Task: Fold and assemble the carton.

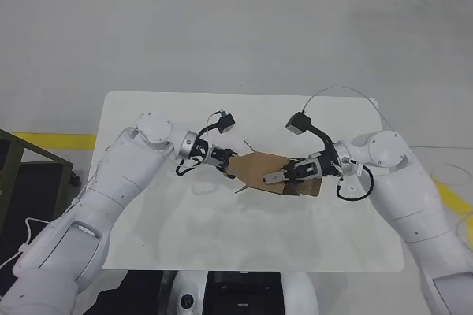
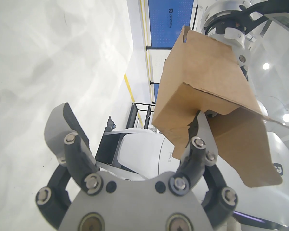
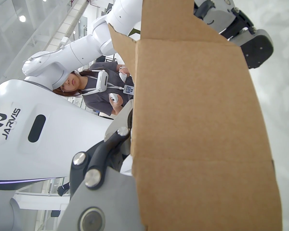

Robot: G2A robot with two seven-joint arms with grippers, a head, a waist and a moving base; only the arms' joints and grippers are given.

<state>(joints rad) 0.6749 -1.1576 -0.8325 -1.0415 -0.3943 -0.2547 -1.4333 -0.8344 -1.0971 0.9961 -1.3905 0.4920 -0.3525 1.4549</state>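
Here, the brown corrugated cardboard carton (image 1: 256, 167) (image 2: 207, 73) (image 3: 195, 109), partly folded with its flaps loose, is held over the middle of the white rectangular table (image 1: 181, 228) between the two arms. The right gripper (image 1: 277, 177) pinches one end wall, with one finger (image 3: 119, 126) showing beside the panel and the other hidden behind the cardboard. The left gripper (image 1: 225, 161) (image 2: 131, 114) is spread wide, one finger (image 2: 198, 126) touching a flap at the opposite end and the other clear of the carton.
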